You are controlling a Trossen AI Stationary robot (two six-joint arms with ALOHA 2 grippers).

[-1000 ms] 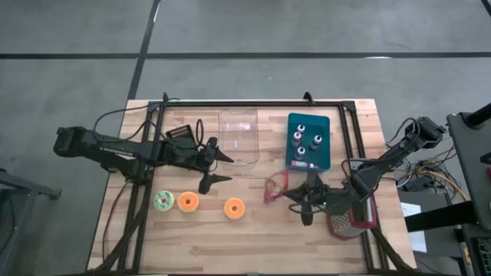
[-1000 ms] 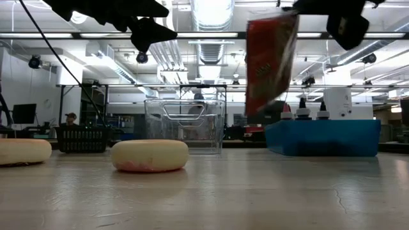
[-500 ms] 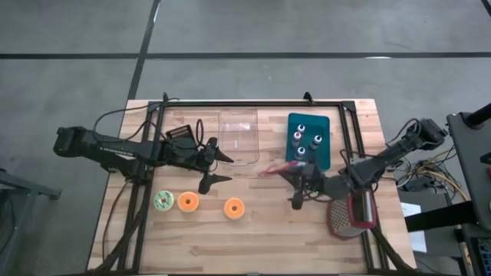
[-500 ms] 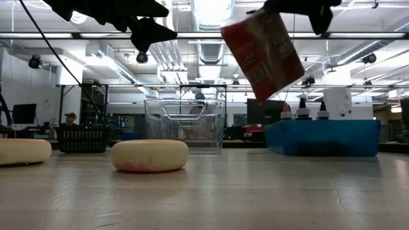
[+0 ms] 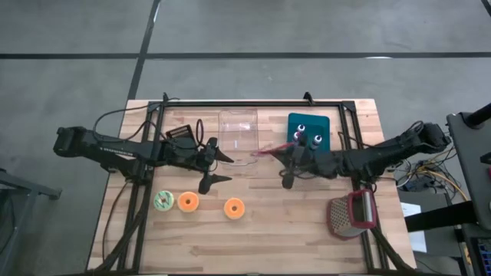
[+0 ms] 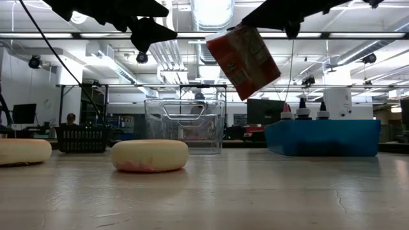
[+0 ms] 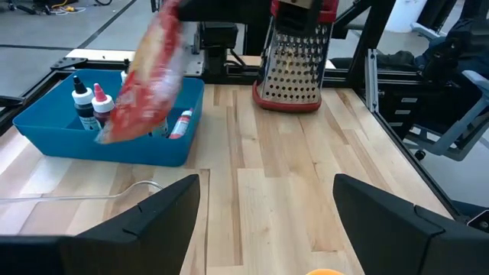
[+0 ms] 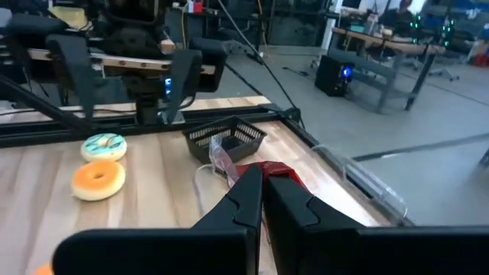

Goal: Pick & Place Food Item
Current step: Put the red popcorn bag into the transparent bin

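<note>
Hanging above the wooden tabletop [image 5: 268, 222], the right pincer [image 5: 289, 162] pinches a red crinkled snack packet [image 6: 243, 52], held tilted in the air beside the clear plastic bin [image 5: 239, 136]. The left pincer [image 5: 217, 167] hovers spread near 3 round doughnuts [image 5: 234, 208].

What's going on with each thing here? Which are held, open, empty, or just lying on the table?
Right gripper: shut on the red snack bag.
Red snack bag: held in the air, tilted.
Left gripper: open, holding nothing.
Clear bin: upright, looks empty.
Blue tray: holds small bottles.
Donuts: lying flat on the table.
Grater: on the table.
</note>
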